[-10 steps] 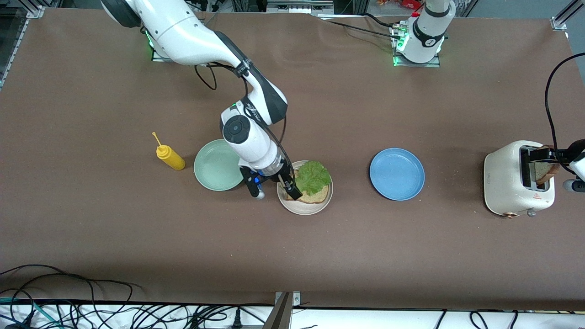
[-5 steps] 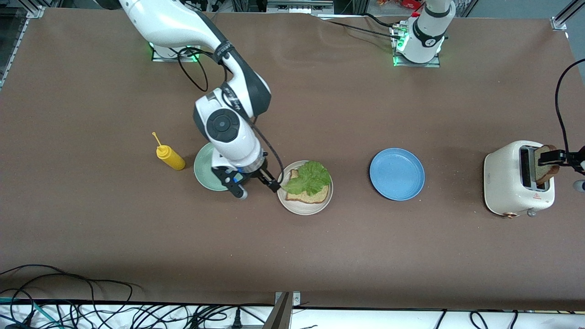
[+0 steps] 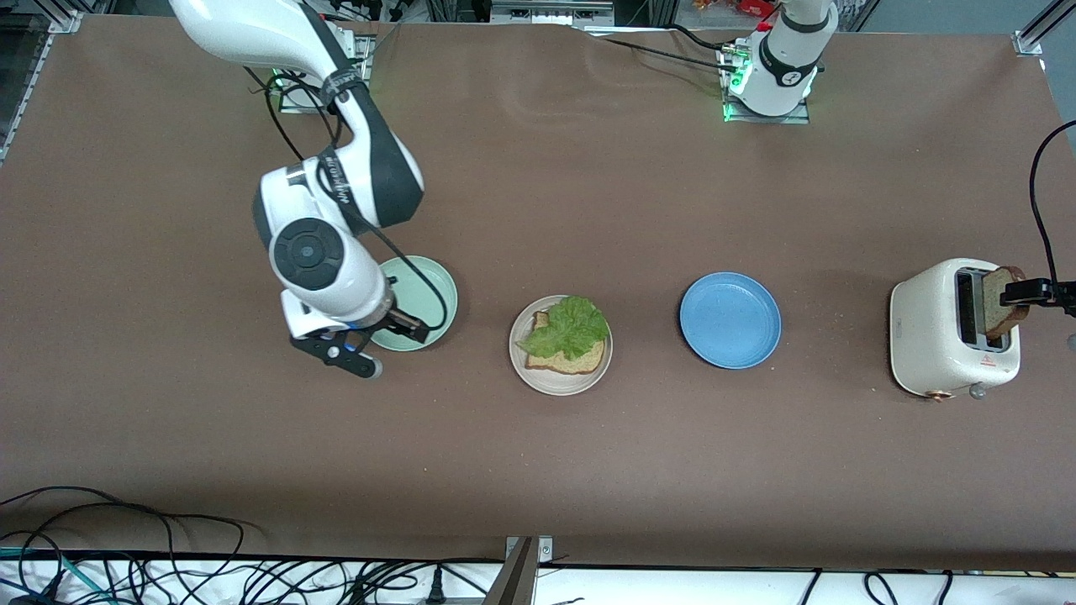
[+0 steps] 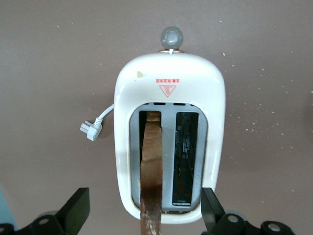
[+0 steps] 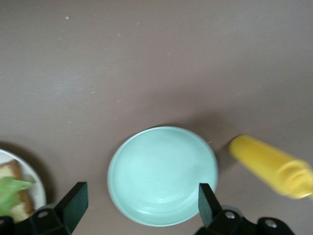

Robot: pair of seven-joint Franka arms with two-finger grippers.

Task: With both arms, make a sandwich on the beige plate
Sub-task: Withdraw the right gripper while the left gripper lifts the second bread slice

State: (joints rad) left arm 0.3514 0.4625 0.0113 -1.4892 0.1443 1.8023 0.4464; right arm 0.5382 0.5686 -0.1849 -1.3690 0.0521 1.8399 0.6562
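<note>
- Two tools to verify, both spread wide and pinching nothing.
- Locate left tool (image 4: 142, 215) over toaster (image 3: 933, 336) at the left arm's end of the table. Confirm fingers (image 4: 73, 213) straddling second bread slice (image 4: 151, 166), with a gap on each side and no contact. Judged purpose: bracketing the upright slice across its flat faces, ready for closing and lifting.
- Locate right tool (image 5: 139, 208) over mint green plate (image 3: 433, 290), empty and clear of the food. Judged purpose: moving aside to leave the approach to the beige plate free. Treat right arm as still moving.
- Find beige plate (image 3: 561, 385) on the table between mint green plate and blue plate (image 3: 730, 320). Verify contents: lower bread slice (image 3: 580, 363) lying flat, lettuce leaf (image 3: 572, 328) on top, covering most of it.
- Regard sandwich as open-faced: top slice not yet placed, standing in a toaster slot and protruding above it, so easy to grasp.
- Note yellow squeeze bottle (image 5: 271, 164) just beside mint green plate; not needed for the present step.
- Next, by estimate: close on second bread slice, draw straight up, carry to beige plate, lay over lettuce leaf.
- Beware of thin slice: hard pinch likely to crush, tilted pull likely to catch on slot edge.
</note>
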